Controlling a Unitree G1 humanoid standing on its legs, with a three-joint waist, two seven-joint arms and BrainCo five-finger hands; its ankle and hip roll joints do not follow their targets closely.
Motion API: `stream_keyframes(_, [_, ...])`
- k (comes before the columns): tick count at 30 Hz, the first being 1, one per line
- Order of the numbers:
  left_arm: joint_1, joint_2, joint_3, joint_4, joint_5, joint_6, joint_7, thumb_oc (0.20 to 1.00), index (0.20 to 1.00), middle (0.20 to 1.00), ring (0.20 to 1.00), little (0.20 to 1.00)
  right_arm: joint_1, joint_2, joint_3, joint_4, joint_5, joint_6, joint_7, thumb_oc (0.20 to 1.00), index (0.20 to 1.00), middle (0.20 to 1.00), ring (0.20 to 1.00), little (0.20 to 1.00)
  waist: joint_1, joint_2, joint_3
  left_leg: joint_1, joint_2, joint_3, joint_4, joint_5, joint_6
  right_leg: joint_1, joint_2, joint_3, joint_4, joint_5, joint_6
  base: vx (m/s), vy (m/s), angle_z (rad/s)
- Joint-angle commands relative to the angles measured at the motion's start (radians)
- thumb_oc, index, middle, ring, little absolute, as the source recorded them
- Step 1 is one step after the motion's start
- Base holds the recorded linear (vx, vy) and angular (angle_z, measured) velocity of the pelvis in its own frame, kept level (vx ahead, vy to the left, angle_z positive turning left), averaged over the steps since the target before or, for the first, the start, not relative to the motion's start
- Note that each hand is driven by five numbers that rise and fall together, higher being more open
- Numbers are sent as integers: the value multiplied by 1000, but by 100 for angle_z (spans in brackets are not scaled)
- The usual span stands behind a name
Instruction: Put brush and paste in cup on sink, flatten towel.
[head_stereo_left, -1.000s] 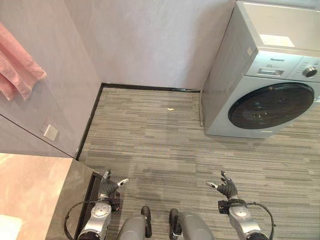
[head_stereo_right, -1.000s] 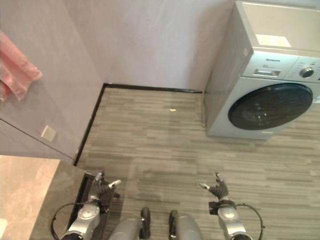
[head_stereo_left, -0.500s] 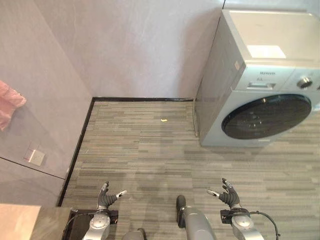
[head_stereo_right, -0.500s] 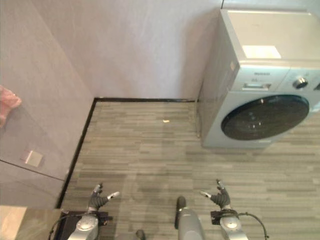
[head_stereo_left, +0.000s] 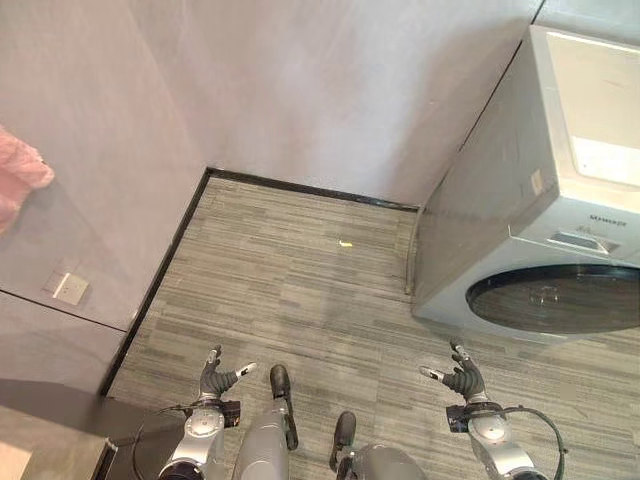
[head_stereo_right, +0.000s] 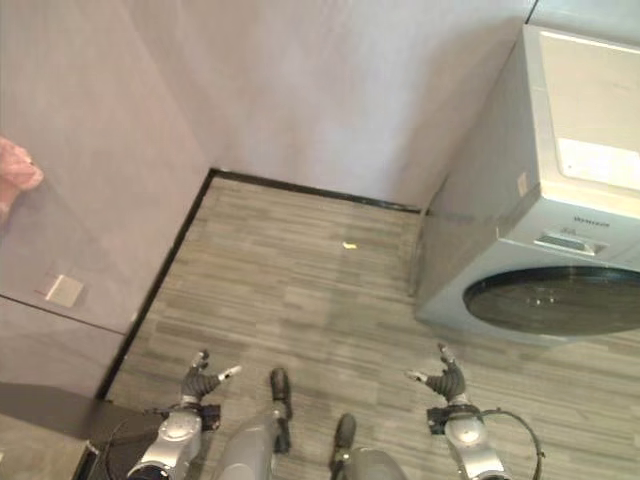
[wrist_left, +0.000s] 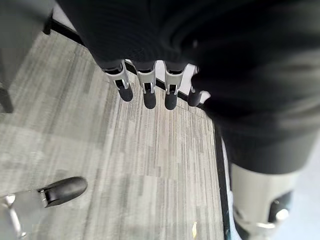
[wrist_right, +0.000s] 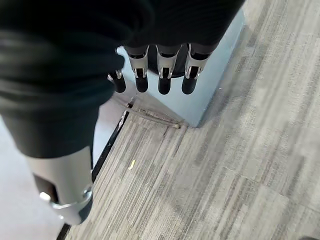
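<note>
Both of your hands hang low over bare striped grey floor, and each holds nothing. Your left hand (head_stereo_left: 215, 379) sits at the lower left with its fingers spread and relaxed, thumb out to the side; its own wrist view shows the dark-tipped fingers (wrist_left: 145, 95) straight, with only floor past them. Your right hand (head_stereo_left: 463, 380) is at the lower right, fingers likewise loose and apart, and its wrist view shows its fingertips (wrist_right: 162, 85) pointing toward the washing machine (head_stereo_left: 545, 250), which stands against the back wall on your right with its dark round door (head_stereo_left: 560, 298) facing the room.

Of the task's things, you can see just a corner of the pink towel (head_stereo_left: 20, 185), hanging on the left wall at the picture's edge, well apart from both hands. Below it on that wall is a small square wall plate (head_stereo_left: 68, 288). A tiny yellow scrap (head_stereo_left: 345, 242) lies on the floor near the far wall's black skirting (head_stereo_left: 300, 187). A dark countertop corner (head_stereo_left: 50, 440) shows at the bottom left, near your left arm.
</note>
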Motion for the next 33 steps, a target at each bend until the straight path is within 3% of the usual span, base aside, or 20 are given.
stream_keyframes(1, [12, 47, 1, -41, 24, -27, 19, 1000, 1000, 1000, 1000, 1000, 25, -18, -21, -81, -31, -23, 7, 1000, 1000, 1000, 1000, 1000, 36, -22, -54, -12, -26, -7, 55, 81, 35, -10, -73, 79, 214, -112, 124, 414, 157, -16])
stream_keyframes(3, [23, 58, 13, -51, 19, -29, 21, 1000, 1000, 1000, 1000, 1000, 30, -2, -18, -92, -32, -20, 17, 1000, 1000, 1000, 1000, 1000, 47, -45, -64, -4, -42, 1, 90, 40, 57, -11, -109, 92, 266, -102, 150, 317, 182, -13])
stream_keyframes(5, [37, 68, 20, -68, 22, -27, 26, 1000, 1000, 1000, 1000, 1000, 39, 12, -18, -101, -34, -21, 32, 1000, 1000, 1000, 1000, 1000, 60, -72, -69, 21, -83, 13, 110, -19, 103, -58, -165, 113, 453, 56, 206, 343, 295, -5])
stream_keyframes(6, [36, 72, 19, -75, 20, -25, 26, 1000, 1000, 1000, 1000, 1000, 39, 12, -19, -106, -39, -18, 32, 1000, 1000, 1000, 1000, 1000, 59, -70, -62, 50, -101, 10, 109, -38, 124, -100, -189, 127, 553, 143, 223, 425, 419, -5])
stream_keyframes(7, [40, 77, 23, -100, 9, -24, 32, 1000, 1000, 1000, 1000, 1000, 36, 17, -24, -125, -34, -16, 33, 1000, 1000, 1000, 1000, 1000, 42, -45, -42, 101, -109, -4, 100, -59, 154, -182, -217, 124, 724, 253, 222, 330, 318, 6])
stream_keyframes(8, [40, 77, 23, -100, 9, -24, 32, 1000, 1000, 1000, 1000, 1000, 36, 17, -24, -125, -34, -16, 33, 1000, 1000, 1000, 1000, 1000, 42, -44, -43, 100, -108, -4, 100, -59, 153, -182, -216, 124, 724, 253, 221, 490, 340, 65])
stream_keyframes(9, [47, 84, 24, -126, 7, -24, 36, 1000, 1000, 1000, 1000, 1000, 35, 23, -28, -129, -29, -15, 28, 1000, 1000, 1000, 1000, 1000, 22, -17, -29, 162, -117, -48, 80, -83, 167, -273, -189, 149, 800, 193, 211, 373, 158, 82])
stream_keyframes(10, [47, 84, 25, -130, 6, -26, 39, 1000, 1000, 1000, 1000, 1000, 37, 25, -28, -136, -23, -18, 32, 1000, 1000, 1000, 1000, 1000, 10, -6, -29, 184, -122, -75, 69, -86, 166, -329, -153, 169, 789, 152, 201, 532, 173, 81])
stream_keyframes(13, [49, 88, 33, -156, -9, -40, 37, 1000, 1000, 1000, 1000, 1000, 55, 26, -22, -168, -10, -29, 49, 1000, 1000, 1000, 1000, 1000, -11, -7, -35, 245, -155, -155, 51, -115, 147, -360, -170, 144, 531, 89, 177, 441, -9, 85])
stream_keyframes(14, [45, 89, 34, -161, -6, -42, 39, 1000, 1000, 1000, 1000, 1000, 58, 21, -19, -173, -9, -33, 48, 1000, 1000, 1000, 1000, 1000, -20, -12, -38, 257, -169, -190, 56, -128, 140, -376, -152, 186, 420, 88, 175, 617, -140, 119])
stream_keyframes(15, [38, 91, 38, -160, -1, -52, 37, 1000, 1000, 1000, 1000, 1000, 70, 11, -16, -198, -12, -34, 53, 1000, 1000, 1000, 1000, 1000, -33, -27, -50, 292, -193, -249, 52, -146, 123, -379, -137, 268, 237, 116, 192, 649, -167, 130])
stream_keyframes(17, [36, 92, 39, -172, 8, -60, 38, 1000, 1000, 1000, 1000, 1000, 80, 0, -26, -208, -12, -37, 60, 1000, 1000, 1000, 1000, 1000, -48, -31, -60, 323, -204, -319, 57, -165, 111, -405, -129, 344, 185, 153, 215, 567, -147, 161])
stream_keyframes(20, [45, 88, 31, -185, 25, -64, 34, 1000, 1000, 1000, 1000, 1000, 88, -9, -30, -204, -15, -41, 78, 1000, 1000, 1000, 1000, 1000, -38, -43, -85, 331, -209, -397, 82, -179, 98, -349, -122, 328, 210, 147, 202, 327, -144, 173])
stream_keyframes(22, [49, 85, 35, -193, 16, -64, 30, 1000, 1000, 1000, 1000, 1000, 75, -29, -36, -202, -7, -43, 85, 1000, 1000, 1000, 1000, 1000, -28, -45, -100, 326, -200, -434, 128, -180, 79, -317, -122, 270, 207, 121, 183, 312, -187, 167])
stream_keyframes(25, [61, 86, 33, -202, 14, -65, 14, 1000, 1000, 1000, 1000, 1000, 73, -59, -44, -208, 1, -45, 96, 1000, 1000, 1000, 1000, 1000, -10, -59, -98, 263, -183, -423, 231, -156, 47, -264, -141, 174, 203, 95, 158, 193, -172, 99])
stream_keyframes(27, [66, 91, 37, -211, 8, -64, 10, 1000, 1000, 1000, 1000, 1000, 75, -75, -54, -213, 4, -43, 101, 1000, 1000, 1000, 1000, 1000, 1, -69, -91, 220, -164, -366, 272, -131, 30, -230, -152, 117, 191, 80, 148, 169, -163, 97])
stream_keyframes(28, [63, 94, 34, -211, 5, -61, 10, 1000, 1000, 1000, 1000, 1000, 68, -79, -64, -207, 11, -42, 90, 1000, 1000, 1000, 1000, 1000, 4, -69, -87, 190, -141, -301, 256, -130, 29, -207, -159, 79, 174, 71, 148, 91, -99, 72])
stream_keyframes(29, [63, 95, 34, -211, 5, -61, 10, 1000, 1000, 1000, 1000, 1000, 68, -79, -64, -207, 11, -42, 90, 1000, 1000, 1000, 1000, 1000, 2, -71, -89, 187, -143, -303, 253, -126, 30, -210, -161, 78, 172, 73, 149, 96, -68, 92])
stream_keyframes(31, [62, 95, 34, -196, 14, -57, 8, 1000, 1000, 1000, 1000, 1000, 49, -75, -78, -194, 13, -39, 65, 1000, 1000, 1000, 1000, 1000, 10, -75, -89, 140, -127, -228, 204, -134, 37, -185, -171, 38, 143, 70, 156, 132, -37, 98])
stream_keyframes(33, [60, 100, 40, -187, 28, -54, 17, 1000, 1000, 1000, 1000, 1000, 31, -73, -86, -199, 15, -42, 49, 1000, 1000, 1000, 1000, 1000, 12, -68, -100, 103, -97, -157, 124, -87, 35, -164, -172, 5, 120, 63, 162, 203, 6, 74])
